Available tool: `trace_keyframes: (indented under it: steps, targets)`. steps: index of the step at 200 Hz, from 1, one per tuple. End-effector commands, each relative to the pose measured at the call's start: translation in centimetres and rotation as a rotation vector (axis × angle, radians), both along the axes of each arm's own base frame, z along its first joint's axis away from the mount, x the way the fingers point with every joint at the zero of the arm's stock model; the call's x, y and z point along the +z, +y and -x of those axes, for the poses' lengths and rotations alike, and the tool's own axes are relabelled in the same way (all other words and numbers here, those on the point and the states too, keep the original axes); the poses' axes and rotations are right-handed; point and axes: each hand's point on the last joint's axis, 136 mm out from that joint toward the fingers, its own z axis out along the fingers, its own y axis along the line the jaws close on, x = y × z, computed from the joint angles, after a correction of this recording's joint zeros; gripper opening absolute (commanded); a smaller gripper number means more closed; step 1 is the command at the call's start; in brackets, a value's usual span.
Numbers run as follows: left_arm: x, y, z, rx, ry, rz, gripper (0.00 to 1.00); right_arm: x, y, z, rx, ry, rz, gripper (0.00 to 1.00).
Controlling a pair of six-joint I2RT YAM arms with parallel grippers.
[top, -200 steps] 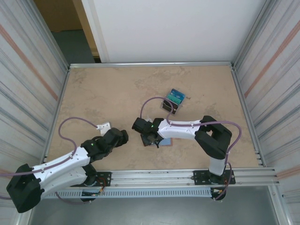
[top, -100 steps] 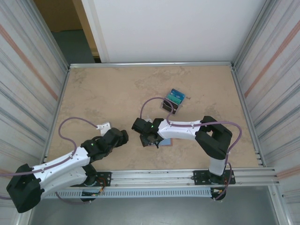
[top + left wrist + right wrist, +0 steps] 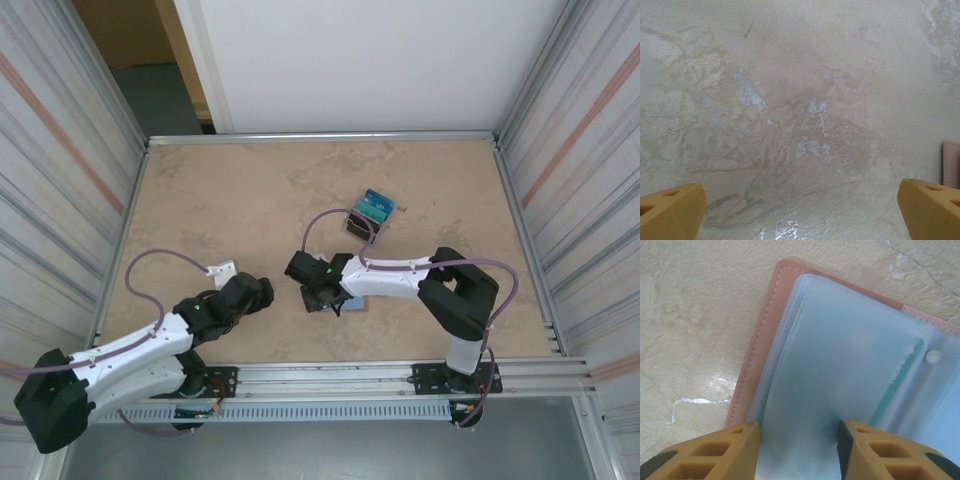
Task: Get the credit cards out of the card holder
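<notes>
step: reaching into open card holder [image 3: 764, 335] | right hand [image 3: 797, 440] part-open, empty, over clear sleeves [image 3: 805, 320] | left hand [image 3: 800, 205] wide open, empty | next: likely pinch one of the credit cards [image 3: 850, 370]

one card holder [image 3: 840, 355], one clear box [image 3: 369, 212].

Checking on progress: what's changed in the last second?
The right gripper closed slightly over the open card holder, jaws apart, nothing gripped. The left gripper, the card holder and the clear box stayed put.
</notes>
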Motion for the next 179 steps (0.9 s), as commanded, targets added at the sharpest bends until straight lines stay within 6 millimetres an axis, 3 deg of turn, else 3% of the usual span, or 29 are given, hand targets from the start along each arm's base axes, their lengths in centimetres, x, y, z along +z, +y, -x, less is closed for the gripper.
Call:
trace_keyframes:
  steps: [1,57,102,179]
  targets:
    - [1.0,0.1,-0.5,-0.007,-0.014,-0.028,0.99,-1.4,-0.9,0.7,-0.006,0.063,-0.010,0.43]
    - [2.1,-1.0,-0.9,-0.068,-0.036,-0.029,0.99,-0.1,-0.7,0.4,-0.018,0.093,-0.160,0.32]
    - [3.7,-2.8,-1.6,-0.134,-0.079,-0.057,0.99,1.6,-1.1,-0.3,-0.018,0.047,-0.179,0.27]
    - [4.9,-6.4,-2.9,-0.215,-0.096,-0.114,0.99,2.4,-4.0,-1.0,-0.104,-0.024,-0.097,0.28]
